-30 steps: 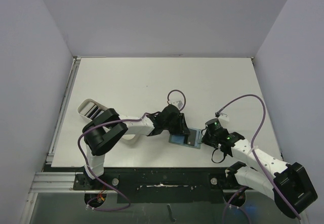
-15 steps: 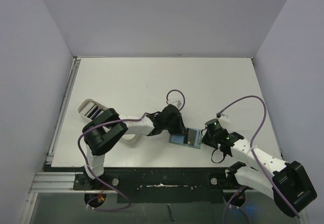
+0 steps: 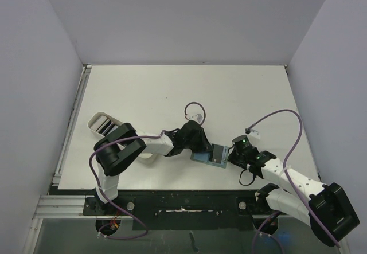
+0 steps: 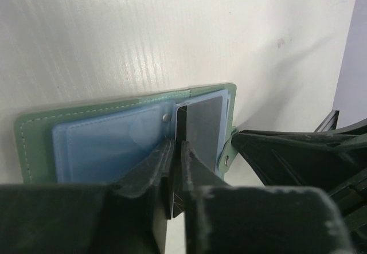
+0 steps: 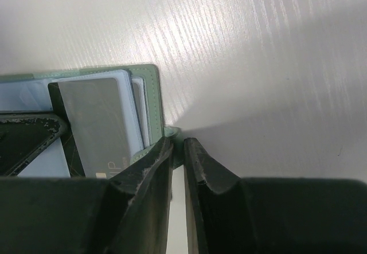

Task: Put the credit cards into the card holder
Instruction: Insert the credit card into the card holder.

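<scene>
The white table (image 3: 172, 93) spreads out ahead of me, and both my arms meet over its near edge, slightly right of centre. Far off to my left sits a white tray (image 3: 97, 122) with dark strips in it, likely more cards, though I cannot make them out. The card holder (image 4: 103, 136) lies open and flat between my two tools, blue pockets up, its long side running across from one arm to the other. My left gripper (image 4: 175, 151) is closed tight on the edge of one grey credit card (image 5: 97, 122), which lies over the half of the holder nearer my right arm, its long side running across the holder's length. My right gripper (image 5: 178, 145) is nearly shut, pinching the small snap tab (image 5: 172, 132) at that same end and pinning the holder down. The left arm has the card, so I judge the push is its job: slide the card sideways into the pocket while the right one anchors. I cannot see whether the card's front edge is already in the pocket mouth.
</scene>
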`<state>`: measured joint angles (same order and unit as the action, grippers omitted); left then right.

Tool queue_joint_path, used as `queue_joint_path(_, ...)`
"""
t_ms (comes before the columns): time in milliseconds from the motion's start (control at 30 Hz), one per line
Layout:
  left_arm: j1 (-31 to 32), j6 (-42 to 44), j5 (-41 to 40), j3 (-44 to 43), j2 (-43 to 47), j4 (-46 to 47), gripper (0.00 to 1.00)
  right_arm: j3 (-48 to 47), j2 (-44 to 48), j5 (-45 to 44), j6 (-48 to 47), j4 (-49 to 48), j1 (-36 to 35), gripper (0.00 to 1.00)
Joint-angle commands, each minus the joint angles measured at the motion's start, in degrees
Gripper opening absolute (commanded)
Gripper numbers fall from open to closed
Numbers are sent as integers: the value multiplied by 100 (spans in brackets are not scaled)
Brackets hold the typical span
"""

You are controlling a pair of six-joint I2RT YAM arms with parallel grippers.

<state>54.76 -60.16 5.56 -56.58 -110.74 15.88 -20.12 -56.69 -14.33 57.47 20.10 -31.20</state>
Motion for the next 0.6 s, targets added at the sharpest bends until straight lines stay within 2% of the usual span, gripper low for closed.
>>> queue_joint_path(0,25,-124,-55,49,-100,316,12,138,33,115,50,11,-66,15)
queue_joint_path(200,26,64,-218,37,178,119,24,46,77,63,3,45,-70,15)
queue_joint_path(567,75,296,-489,-30,354,-203,30,-3,191,1,-43,153,-68,15)
